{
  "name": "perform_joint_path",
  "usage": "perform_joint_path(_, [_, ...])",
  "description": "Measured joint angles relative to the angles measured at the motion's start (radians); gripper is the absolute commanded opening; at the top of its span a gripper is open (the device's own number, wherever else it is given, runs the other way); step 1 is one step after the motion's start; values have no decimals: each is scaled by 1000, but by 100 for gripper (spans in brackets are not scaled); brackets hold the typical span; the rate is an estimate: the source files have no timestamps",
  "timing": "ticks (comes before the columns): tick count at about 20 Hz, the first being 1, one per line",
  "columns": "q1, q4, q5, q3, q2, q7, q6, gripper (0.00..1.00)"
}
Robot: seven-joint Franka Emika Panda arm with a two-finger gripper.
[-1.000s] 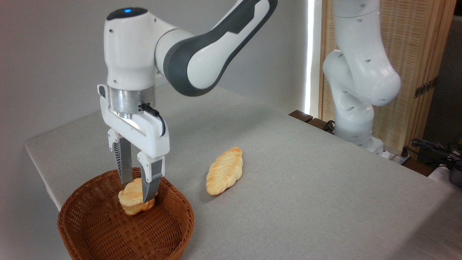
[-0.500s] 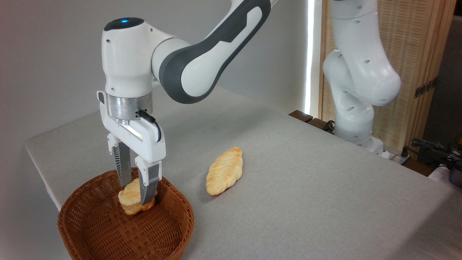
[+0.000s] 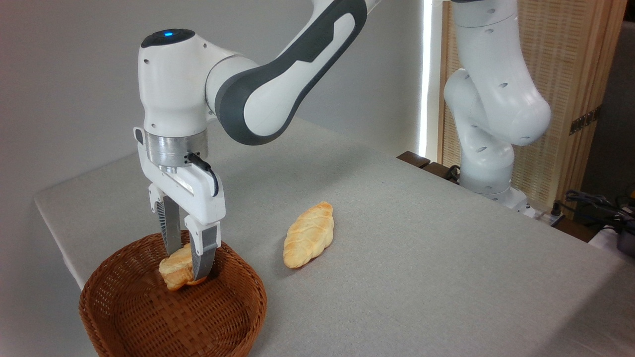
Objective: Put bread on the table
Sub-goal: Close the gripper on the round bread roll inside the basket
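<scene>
**Golden roll between open fingers inside the wicker basket**

Golden-brown and layered, the one small bread (image 3: 174, 269) sat within the single brown woven basket (image 3: 149, 322) at the near left corner of the tabletop (image 3: 421, 258), which was covered in light grey cloth. The tool (image 3: 187, 267) pointed straight down into the basket, its two fingers (image 3: 202, 253) wide open around the bread, one on each side, so that it was not yet held between them. The roll looked tilted, its left end sticking out past the fingers; whether its underside touched the basket floor could not be told. One longer, pale braided loaf (image 3: 308, 234) lay on the cloth just to the right of the basket, apart from its rim and untouched. Two breads in all were visible: one in the basket, one on the cloth. One white and grey arm (image 3: 278, 84) reached in from the upper right, its base standing at the tabletop's far right edge.
</scene>
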State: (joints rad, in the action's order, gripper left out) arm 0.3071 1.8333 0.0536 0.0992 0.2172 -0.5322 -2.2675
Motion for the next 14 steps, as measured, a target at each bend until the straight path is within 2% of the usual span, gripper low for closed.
perform_joint_path(1, [0, 0, 0, 0, 1, 0, 0, 88])
perform_joint_path(3, [0, 0, 0, -1, 2, 0, 0, 49])
perform_joint_path(4, [0, 0, 0, -1, 2, 0, 0, 45])
perform_joint_path(14, [0, 0, 0, -1, 2, -1, 0, 48])
